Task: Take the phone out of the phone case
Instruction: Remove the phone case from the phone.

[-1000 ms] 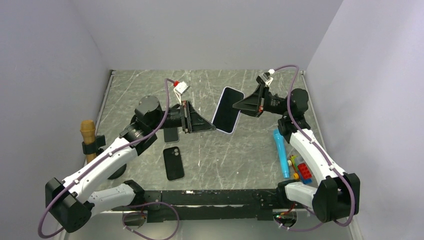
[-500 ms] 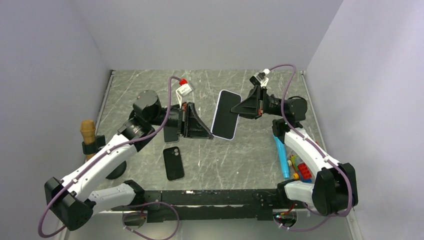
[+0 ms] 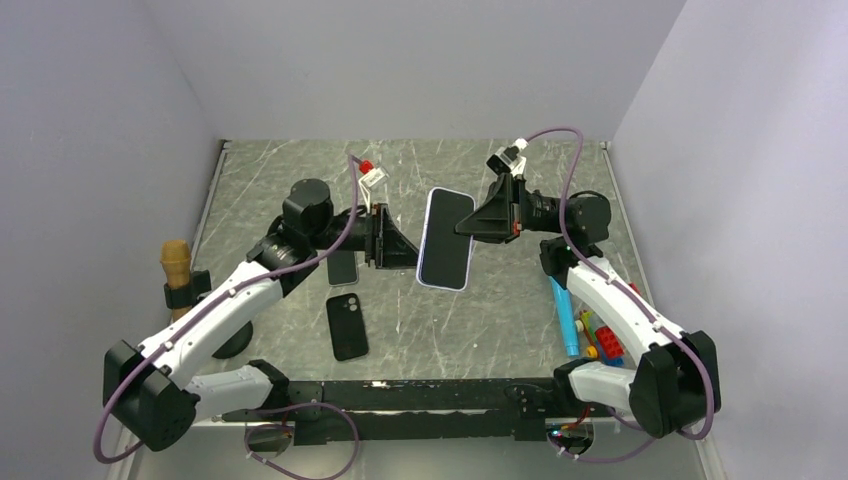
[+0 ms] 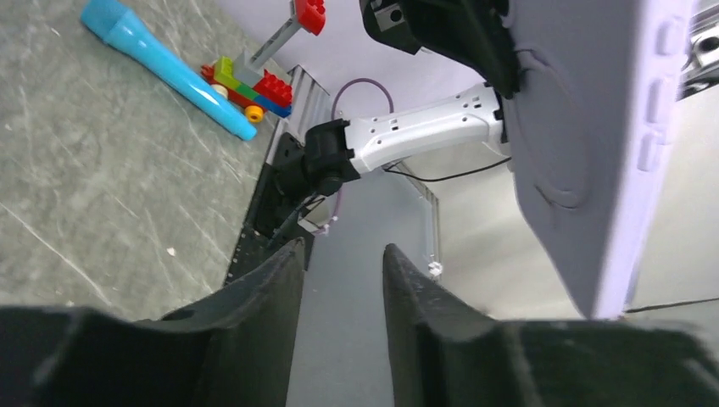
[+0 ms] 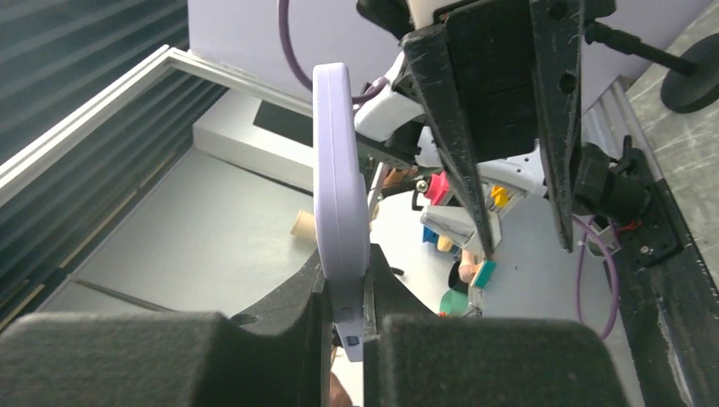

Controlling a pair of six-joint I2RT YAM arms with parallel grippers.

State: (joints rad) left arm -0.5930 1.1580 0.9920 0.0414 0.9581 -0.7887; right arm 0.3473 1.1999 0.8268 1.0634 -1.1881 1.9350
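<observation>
The phone in its lilac case (image 3: 445,238) hangs in the air above the table's middle, screen up toward the top camera. My right gripper (image 3: 464,226) is shut on its right edge; in the right wrist view the case's thin lilac edge (image 5: 339,170) stands pinched between the black fingers of that gripper (image 5: 348,288). My left gripper (image 3: 410,254) is open and empty, just left of the phone and apart from it. In the left wrist view the gripper (image 4: 342,271) stands with a clear gap, and the case's lilac back (image 4: 585,144) fills the upper right.
A black phone (image 3: 347,326) lies on the table near the front left, and a second dark phone (image 3: 343,267) lies partly under the left arm. A blue marker (image 3: 563,305) and toy bricks (image 3: 603,340) lie at the right. A brown cylinder (image 3: 177,265) stands at the left edge.
My right gripper has carried the cased phone left and turned it more upright in the top view. My left gripper has stayed nearly in place.
</observation>
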